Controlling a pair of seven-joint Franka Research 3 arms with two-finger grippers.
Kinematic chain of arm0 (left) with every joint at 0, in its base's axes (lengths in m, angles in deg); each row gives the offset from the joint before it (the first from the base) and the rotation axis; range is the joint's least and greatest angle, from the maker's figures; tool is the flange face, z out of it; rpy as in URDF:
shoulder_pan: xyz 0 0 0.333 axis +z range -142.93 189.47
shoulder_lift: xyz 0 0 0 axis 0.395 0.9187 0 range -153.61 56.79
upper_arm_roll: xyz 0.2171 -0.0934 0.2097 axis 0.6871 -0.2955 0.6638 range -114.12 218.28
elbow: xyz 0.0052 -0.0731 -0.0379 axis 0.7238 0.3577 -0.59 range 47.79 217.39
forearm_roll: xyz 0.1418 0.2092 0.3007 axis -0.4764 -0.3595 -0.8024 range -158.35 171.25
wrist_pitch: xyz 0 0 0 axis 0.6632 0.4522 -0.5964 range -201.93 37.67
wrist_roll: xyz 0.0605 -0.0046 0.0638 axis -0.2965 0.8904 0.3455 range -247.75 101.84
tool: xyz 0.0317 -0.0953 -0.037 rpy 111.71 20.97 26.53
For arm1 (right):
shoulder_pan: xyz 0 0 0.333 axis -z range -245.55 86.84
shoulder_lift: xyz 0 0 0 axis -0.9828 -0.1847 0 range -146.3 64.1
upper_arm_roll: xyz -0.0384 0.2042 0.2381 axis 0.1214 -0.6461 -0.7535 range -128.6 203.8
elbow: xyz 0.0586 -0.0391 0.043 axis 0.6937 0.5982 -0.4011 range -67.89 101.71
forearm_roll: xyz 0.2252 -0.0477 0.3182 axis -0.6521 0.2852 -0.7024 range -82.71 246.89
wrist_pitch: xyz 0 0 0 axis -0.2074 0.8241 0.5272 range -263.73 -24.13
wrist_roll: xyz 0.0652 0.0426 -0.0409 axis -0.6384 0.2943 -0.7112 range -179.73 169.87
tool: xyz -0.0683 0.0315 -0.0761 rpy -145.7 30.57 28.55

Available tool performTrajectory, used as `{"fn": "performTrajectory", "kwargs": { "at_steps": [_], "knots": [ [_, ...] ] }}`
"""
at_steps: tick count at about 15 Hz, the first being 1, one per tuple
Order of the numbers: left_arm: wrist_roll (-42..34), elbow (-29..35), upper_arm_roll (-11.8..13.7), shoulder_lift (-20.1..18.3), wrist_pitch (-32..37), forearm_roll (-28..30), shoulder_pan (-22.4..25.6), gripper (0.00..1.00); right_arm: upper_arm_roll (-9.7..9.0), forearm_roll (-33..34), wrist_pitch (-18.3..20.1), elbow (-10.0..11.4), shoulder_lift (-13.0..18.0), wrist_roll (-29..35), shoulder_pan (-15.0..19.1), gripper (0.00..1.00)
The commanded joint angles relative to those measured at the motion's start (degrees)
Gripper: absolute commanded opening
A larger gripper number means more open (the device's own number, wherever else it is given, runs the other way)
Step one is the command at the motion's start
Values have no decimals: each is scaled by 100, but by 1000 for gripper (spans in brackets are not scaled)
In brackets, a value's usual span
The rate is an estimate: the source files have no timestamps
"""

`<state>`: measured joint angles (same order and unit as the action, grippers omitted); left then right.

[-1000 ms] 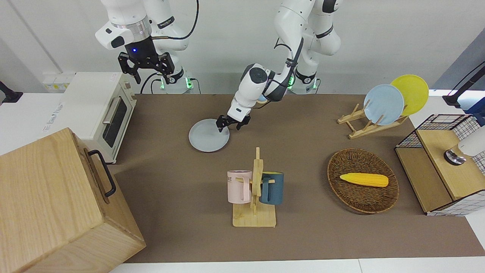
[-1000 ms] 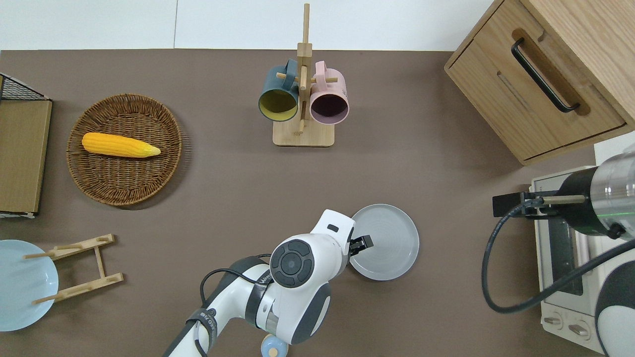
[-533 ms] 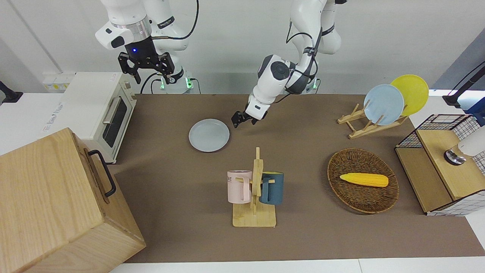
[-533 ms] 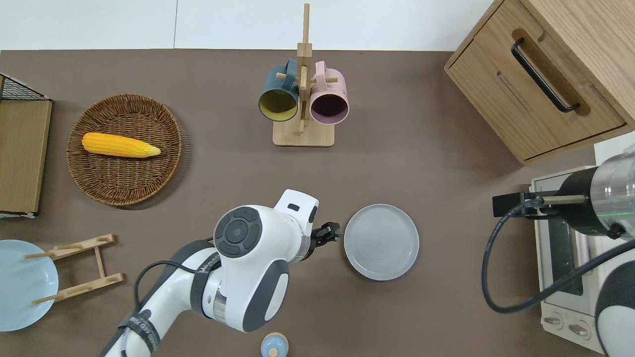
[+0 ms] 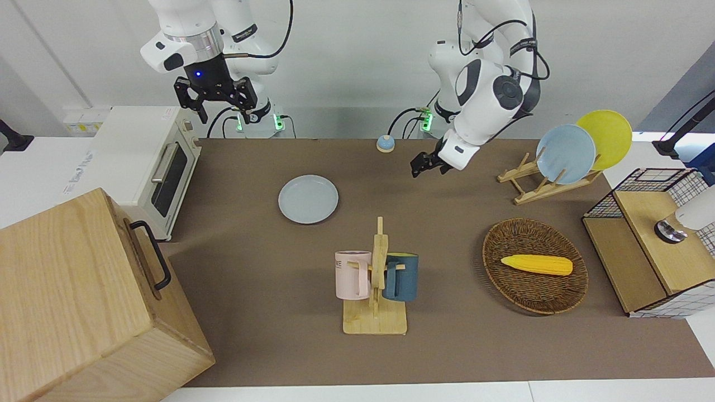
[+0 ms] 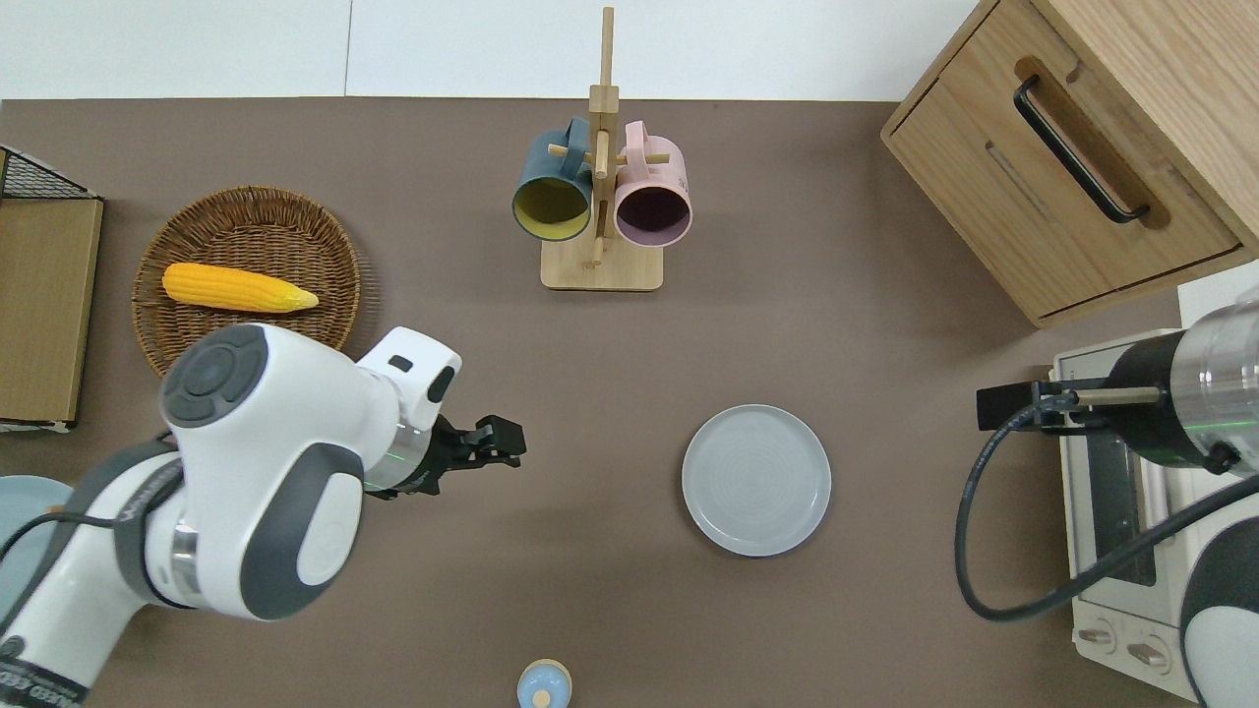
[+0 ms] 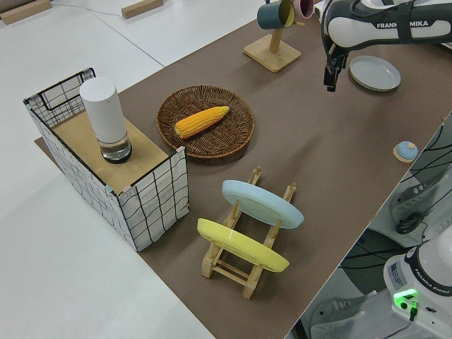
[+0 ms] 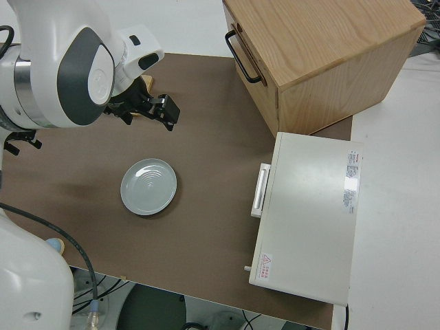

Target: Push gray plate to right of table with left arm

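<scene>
Hovering over bare brown counter (image 6: 610, 610), left black pincer (image 6: 500, 447) holds nothing, touches nothing (finger gap: cannot tell). Round pale gray plate (image 6: 756, 480) lies flat, well apart from it, toward the right arm's end; open counter all around it. Right arm parked.

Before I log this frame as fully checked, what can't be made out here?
- Sky-blue plate: overhead view, mostly covered by the left arm and cut by the edge.
- Toaster oven: overhead view, partly hidden under the parked right arm.
- Left hand: fingers too small in every view to judge open or shut.
</scene>
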<state>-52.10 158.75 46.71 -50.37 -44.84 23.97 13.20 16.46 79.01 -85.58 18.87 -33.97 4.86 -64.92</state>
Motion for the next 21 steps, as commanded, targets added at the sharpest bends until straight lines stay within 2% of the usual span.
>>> {"fn": "performTrajectory", "kwargs": {
  "at_steps": [1,3,5,11,21],
  "knots": [
    [-414,-497,-95,-111,706,-818,452,991,-83,-123,-2,156,157,58,139,996],
    [-800,-902,-96,-147,1110,-1224,558,991,-83,-123,7,156,157,58,139,996],
    [-1021,-1043,-35,-234,1270,-1540,576,991,-83,-123,-2,156,157,58,139,996],
    [-1057,-1931,-52,-296,1894,-1603,857,991,-83,-123,-1,156,157,58,139,996],
    [-1057,-2055,1,-296,1956,-1717,945,991,-83,-123,7,156,157,58,139,996]
  ]
}}
